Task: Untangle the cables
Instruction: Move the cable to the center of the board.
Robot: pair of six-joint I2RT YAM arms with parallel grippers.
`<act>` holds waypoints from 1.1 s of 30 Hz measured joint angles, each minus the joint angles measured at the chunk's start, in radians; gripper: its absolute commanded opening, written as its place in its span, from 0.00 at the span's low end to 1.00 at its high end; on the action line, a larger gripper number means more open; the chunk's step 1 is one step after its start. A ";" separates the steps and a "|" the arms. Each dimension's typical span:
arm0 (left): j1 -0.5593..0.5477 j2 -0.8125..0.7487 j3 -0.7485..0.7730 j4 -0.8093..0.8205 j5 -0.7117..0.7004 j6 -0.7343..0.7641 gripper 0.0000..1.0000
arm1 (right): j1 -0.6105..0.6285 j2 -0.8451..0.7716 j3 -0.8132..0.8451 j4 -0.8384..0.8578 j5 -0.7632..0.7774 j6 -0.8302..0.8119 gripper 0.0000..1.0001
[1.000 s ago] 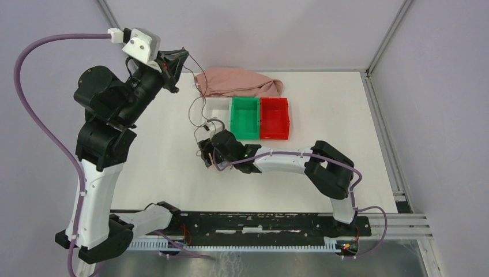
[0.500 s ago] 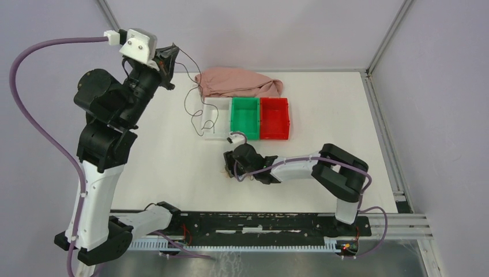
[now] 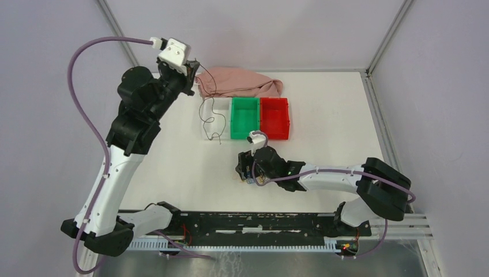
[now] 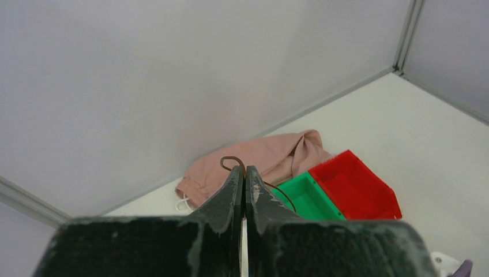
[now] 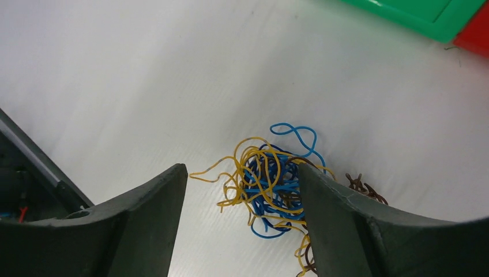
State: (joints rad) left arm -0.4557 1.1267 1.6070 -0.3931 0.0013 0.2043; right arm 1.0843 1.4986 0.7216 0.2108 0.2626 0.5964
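Note:
The cables lie as a tangled bundle of yellow, blue and brown wires on the white table, also in the top view. My right gripper is open just above the bundle, its right finger at the bundle's edge; in the top view it is near the table's front middle. My left gripper is shut on a single dark brown wire. It is held high at the back left, and the wire hangs down over the white bin.
A white bin, a green bin and a red bin stand in a row mid-table. A pink cloth lies behind them by the back wall. The arm base rail runs along the near edge.
The left gripper has come down a little with the brown wire, which still hangs over the white bin. The right gripper has moved right and nearer, over the bundle.

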 measured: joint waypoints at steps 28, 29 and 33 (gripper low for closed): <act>0.002 0.158 -0.092 0.142 -0.032 0.123 0.03 | 0.000 -0.245 -0.020 -0.077 0.078 0.029 0.81; 0.003 0.168 -0.078 0.144 -0.035 0.129 0.03 | 0.000 -0.247 -0.020 -0.077 0.080 0.031 0.81; 0.003 0.197 -0.025 0.163 -0.047 0.138 0.03 | 0.000 -0.249 -0.020 -0.078 0.087 0.036 0.81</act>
State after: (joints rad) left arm -0.4526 1.3235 1.5822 -0.2302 -0.0460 0.3428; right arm 1.0840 1.2499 0.7013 0.1326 0.3496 0.6327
